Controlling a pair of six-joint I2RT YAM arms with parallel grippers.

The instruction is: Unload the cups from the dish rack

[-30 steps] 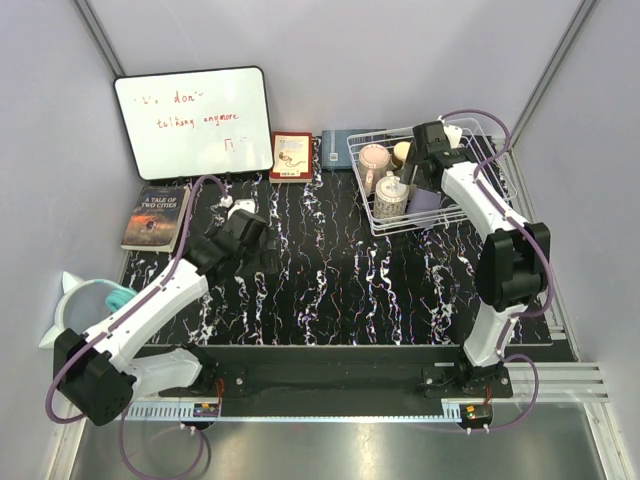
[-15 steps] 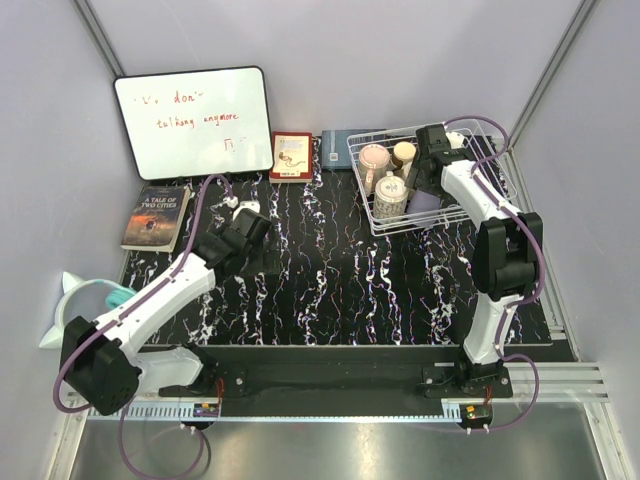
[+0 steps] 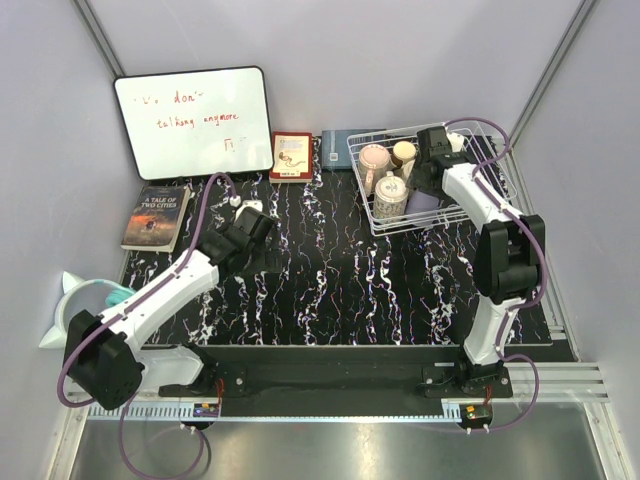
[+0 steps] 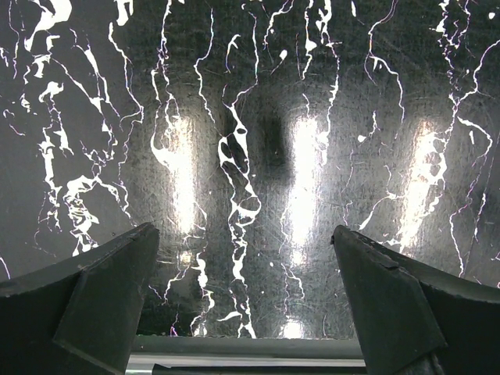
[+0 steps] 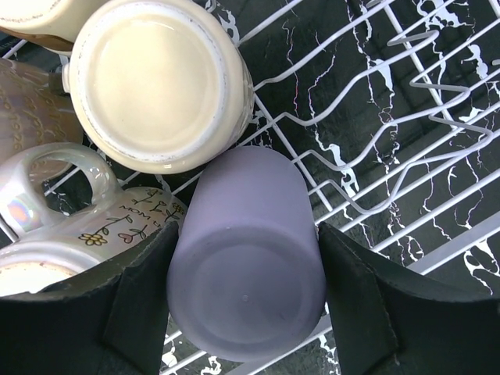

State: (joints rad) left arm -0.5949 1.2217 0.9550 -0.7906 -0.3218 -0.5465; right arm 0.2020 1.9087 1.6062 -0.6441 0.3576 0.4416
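The white wire dish rack [image 3: 362,170] stands at the back right with several cups upside down in it. In the right wrist view a lavender cup [image 5: 246,266] lies base toward me. My right gripper [image 5: 246,238] has a finger pressed on each side of it and is shut on it. Beside it are a cream cup [image 5: 156,82] and a flower-printed mug [image 5: 101,230]. From above, my right gripper [image 3: 425,175] reaches down into the rack and partly hides the lavender cup. My left gripper [image 4: 244,234] is open over bare black marbled mat [image 4: 250,117], left of centre [image 3: 262,232].
A whiteboard [image 3: 193,122] leans at the back left, with a red book [image 3: 292,156] and a blue box [image 3: 338,148] beside it. A dark book [image 3: 156,216] lies at the left. A small white part [image 3: 243,204] sits on the left gripper. A teal and white item [image 3: 85,300] lies off the mat's left edge.
My right gripper's fingers have closed in onto the lavender cup's sides. The left arm has shifted slightly toward the back, its gripper still open.
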